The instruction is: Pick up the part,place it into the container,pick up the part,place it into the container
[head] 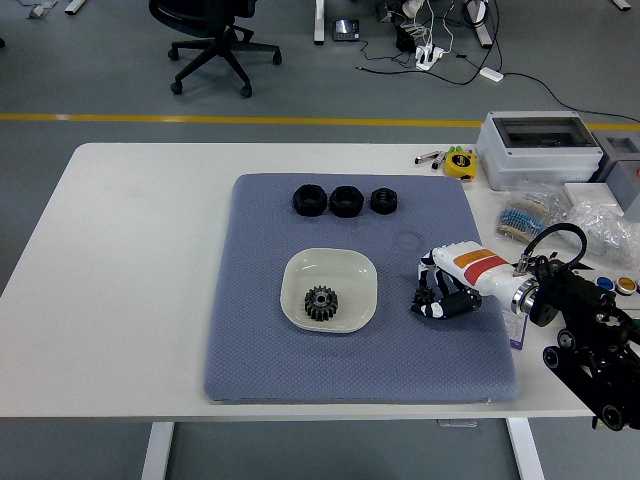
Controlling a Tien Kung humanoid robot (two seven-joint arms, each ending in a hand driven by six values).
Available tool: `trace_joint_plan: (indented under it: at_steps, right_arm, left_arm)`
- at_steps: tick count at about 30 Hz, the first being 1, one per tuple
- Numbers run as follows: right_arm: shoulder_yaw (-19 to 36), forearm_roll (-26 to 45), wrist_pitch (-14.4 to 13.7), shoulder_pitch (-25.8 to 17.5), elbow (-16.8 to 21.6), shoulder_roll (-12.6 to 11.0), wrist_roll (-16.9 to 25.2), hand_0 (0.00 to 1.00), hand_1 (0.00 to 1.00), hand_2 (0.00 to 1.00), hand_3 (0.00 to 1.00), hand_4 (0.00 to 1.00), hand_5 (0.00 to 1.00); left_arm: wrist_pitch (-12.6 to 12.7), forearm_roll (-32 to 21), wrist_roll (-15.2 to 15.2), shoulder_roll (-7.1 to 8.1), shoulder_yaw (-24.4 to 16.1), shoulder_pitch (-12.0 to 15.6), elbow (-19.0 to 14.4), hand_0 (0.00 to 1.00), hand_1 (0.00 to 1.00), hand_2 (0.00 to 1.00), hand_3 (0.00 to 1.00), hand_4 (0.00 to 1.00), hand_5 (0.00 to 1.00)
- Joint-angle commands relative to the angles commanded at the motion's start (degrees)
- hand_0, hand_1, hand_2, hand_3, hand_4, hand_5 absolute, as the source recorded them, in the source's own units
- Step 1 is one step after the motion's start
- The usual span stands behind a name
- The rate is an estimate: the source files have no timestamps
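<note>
A dark metal gear (320,302) lies in the cream bowl (300,263) at the middle of the blue-grey mat (260,360). Three black ring-shaped parts (309,200), (346,200), (384,200) sit in a row near the mat's far edge. My right hand (437,295) rests low over the mat just right of the bowl, about a hand's width from its rim. Its fingers are curled in, and a small black gear is held in them. The left arm is out of view.
A grey electrical box (538,148) stands at the table's far right, with a yellow tape measure (460,162) beside it. Plastic bags of small items (600,220) lie behind my right forearm. An office chair (212,40) stands on the floor beyond.
</note>
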Motion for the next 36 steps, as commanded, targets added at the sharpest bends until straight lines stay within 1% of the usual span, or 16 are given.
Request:
trace_joint_plan:
  at_steps: [9, 13, 17, 21, 24, 25, 26, 29, 30, 31, 36]
  right_arm:
    - [1.9, -0.9, -0.3, -0.3, 4.9, 0.8, -0.1, 0.020, 0.091, 0.214, 0.315, 0.800, 0.379]
    - [1.5, -1.1, -0.3, 0.6, 7.1, 1.7, -0.3, 0.022, 0.092, 0.211, 0.318, 0.797, 0.383]
    - [0.3, -1.2, -0.2, 2.1, 8.2, 2.8, -0.4, 0.022, 0.092, 0.211, 0.318, 0.797, 0.383]
    - [-1.7, -1.0, -0.2, 4.0, 7.2, 4.3, -0.6, 0.021, 0.094, 0.216, 0.322, 0.797, 0.385]
    - [-3.7, -0.7, -0.7, 5.9, 4.6, 6.5, -1.0, 0.021, 0.094, 0.216, 0.322, 0.797, 0.385]
    - [-4.0, -0.7, -0.8, 6.3, 4.1, 6.9, -1.1, 0.036, 0.110, 0.229, 0.342, 0.812, 0.377]
    - [-4.8, -0.6, -0.8, 6.9, 3.0, 7.8, -1.4, 0.036, 0.110, 0.229, 0.342, 0.812, 0.377]
    - [-6.3, -0.7, -0.6, 8.0, 1.1, 9.1, -1.8, 0.036, 0.110, 0.229, 0.342, 0.812, 0.377]
    - [-6.6, -0.8, -0.6, 8.1, 0.8, 9.3, -1.8, 0.036, 0.110, 0.229, 0.342, 0.812, 0.377]
    - [-6.9, -0.8, -0.6, 8.2, 0.5, 9.4, -1.9, 0.066, 0.140, 0.250, 0.394, 0.831, 0.362]
    - [-8.1, -1.0, 0.0, 8.2, -0.6, 9.4, -2.4, 0.066, 0.140, 0.250, 0.394, 0.831, 0.362]
  left_arm:
    - [-0.1, 0.5, 0.1, 0.04, -0.3, 0.3, 0.0, 0.691, 0.693, 0.733, 0.578, 0.650, 0.613]
    - [-0.1, 0.7, 0.2, 0.14, -0.4, 0.4, 0.0, 0.691, 0.693, 0.734, 0.580, 0.649, 0.612]
    - [-0.1, 0.9, 0.2, 0.23, -0.5, 0.5, -0.1, 0.691, 0.693, 0.734, 0.580, 0.649, 0.612]
    - [-0.2, 1.0, 0.3, 0.38, -0.6, 0.6, -0.1, 0.692, 0.693, 0.733, 0.580, 0.648, 0.611]
    - [-0.2, 1.1, 0.3, 0.47, -0.8, 0.6, -0.1, 0.692, 0.693, 0.733, 0.580, 0.648, 0.611]
    - [-0.2, 1.2, 0.3, 0.48, -0.8, 0.6, -0.1, 0.692, 0.693, 0.734, 0.579, 0.649, 0.612]
    - [-0.2, 1.3, 0.3, 0.50, -0.7, 0.5, -0.1, 0.692, 0.693, 0.734, 0.579, 0.649, 0.612]
    - [-0.1, 1.1, 0.3, 0.55, -0.6, 0.4, -0.1, 0.692, 0.693, 0.734, 0.579, 0.649, 0.612]
    - [-0.1, 1.0, 0.3, 0.56, -0.6, 0.4, -0.1, 0.692, 0.693, 0.738, 0.580, 0.650, 0.612]
    - [-0.1, 0.9, 0.3, 0.56, -0.6, 0.4, -0.1, 0.692, 0.693, 0.738, 0.580, 0.650, 0.612]
    - [0.0, 0.5, 0.2, 0.62, -0.4, 0.3, -0.1, 0.692, 0.693, 0.738, 0.580, 0.650, 0.612]
